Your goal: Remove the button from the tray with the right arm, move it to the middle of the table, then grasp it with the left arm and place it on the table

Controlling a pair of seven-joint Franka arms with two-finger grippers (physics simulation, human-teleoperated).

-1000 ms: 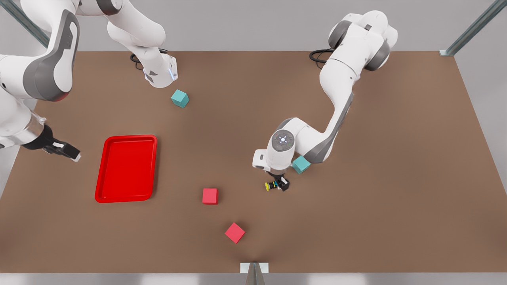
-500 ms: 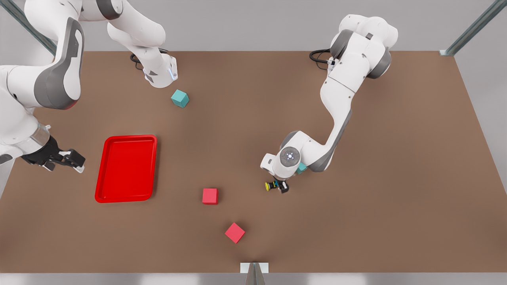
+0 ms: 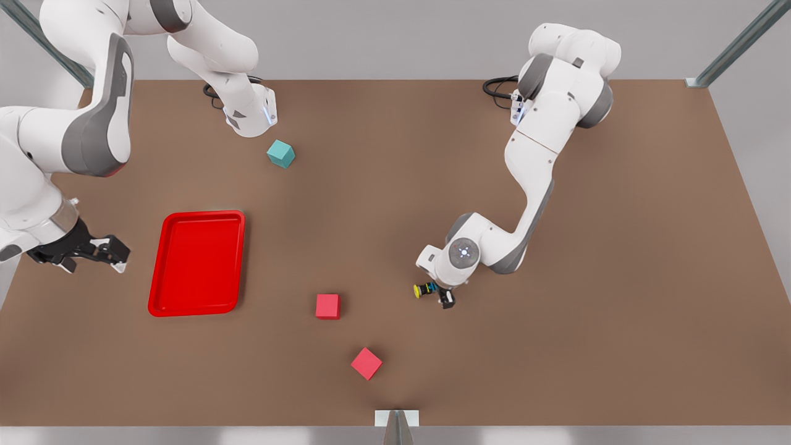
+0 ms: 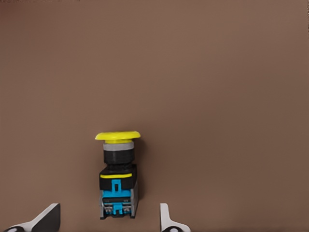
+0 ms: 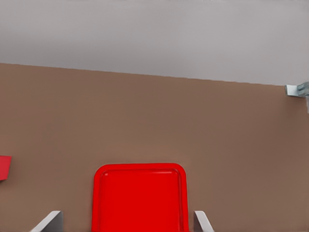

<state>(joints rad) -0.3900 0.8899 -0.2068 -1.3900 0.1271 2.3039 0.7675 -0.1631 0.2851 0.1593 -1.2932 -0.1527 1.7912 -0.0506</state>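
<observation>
The left arm's end effector (image 3: pixel 442 298) has drawn back from the button (image 3: pixel 425 289), fingers spread and clear of it; the button lies on its side mid-desk (image 3: pixel 395 204). The right end effector (image 3: pixel 93 253) waits spread beside the red tray (image 3: pixel 196 262).

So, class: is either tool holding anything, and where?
Nothing is held. The button lies on the table between the left tool's open fingers.

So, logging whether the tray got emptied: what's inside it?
Nothing visible: the tray floor shows bare red. The button lies on the table by the left gripper; the right gripper waits beside the tray.
</observation>
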